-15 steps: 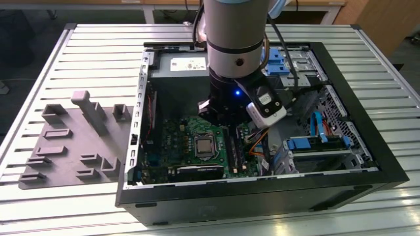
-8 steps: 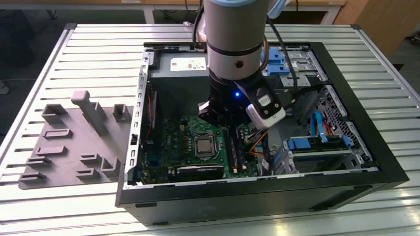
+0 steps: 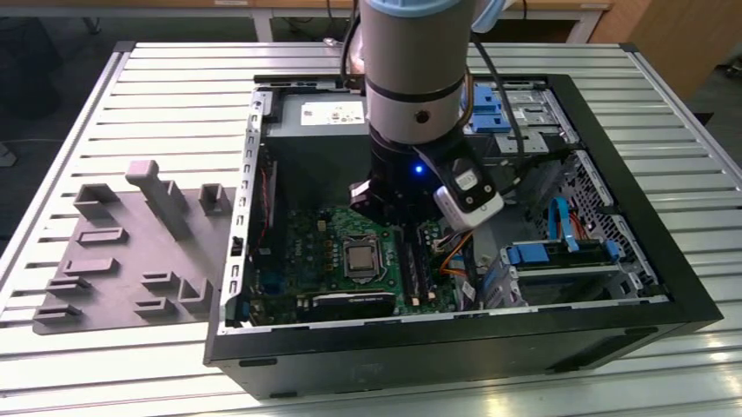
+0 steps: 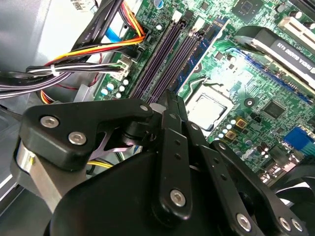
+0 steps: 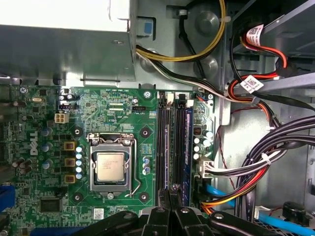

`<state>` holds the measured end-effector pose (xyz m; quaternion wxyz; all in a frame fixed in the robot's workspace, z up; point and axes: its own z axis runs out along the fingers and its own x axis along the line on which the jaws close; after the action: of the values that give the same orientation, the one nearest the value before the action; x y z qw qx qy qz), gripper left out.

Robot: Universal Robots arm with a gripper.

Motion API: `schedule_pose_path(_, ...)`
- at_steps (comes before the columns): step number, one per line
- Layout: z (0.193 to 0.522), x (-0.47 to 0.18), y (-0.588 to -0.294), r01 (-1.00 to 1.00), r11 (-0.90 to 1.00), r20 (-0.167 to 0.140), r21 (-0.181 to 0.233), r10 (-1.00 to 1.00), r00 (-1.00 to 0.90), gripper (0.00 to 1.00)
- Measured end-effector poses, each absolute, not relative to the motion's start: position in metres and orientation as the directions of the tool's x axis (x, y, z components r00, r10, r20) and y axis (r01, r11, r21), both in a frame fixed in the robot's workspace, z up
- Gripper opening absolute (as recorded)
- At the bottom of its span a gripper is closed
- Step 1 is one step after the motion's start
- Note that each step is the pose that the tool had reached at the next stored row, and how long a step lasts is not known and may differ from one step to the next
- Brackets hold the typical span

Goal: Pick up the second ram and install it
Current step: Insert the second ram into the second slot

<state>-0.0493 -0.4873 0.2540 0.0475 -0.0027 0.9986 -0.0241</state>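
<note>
Second ram (image 5: pixel 188 147) – thin blue-green PCB stick, seated edge-down in mobo (image 5: pixel 113 105) slot. In ext. view the slots (image 3: pixel 409 261) run 12–6, at 3 o'clock of the metal CPU socket (image 3: pixel 361 259). Black gripper (image 4: pixel 171 96) clenched, empty – tips near the stick's end.

End effector (image 4: pixel 170 105) down, fingers pressed together
</note>
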Motion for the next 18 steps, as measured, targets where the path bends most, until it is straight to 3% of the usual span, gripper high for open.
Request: schedule_pose_path(18, 0.2479, -0.0491, -0.4873, -0.003, 0.999, -0.093, -0.048, -0.008, -0.996, 0.11)
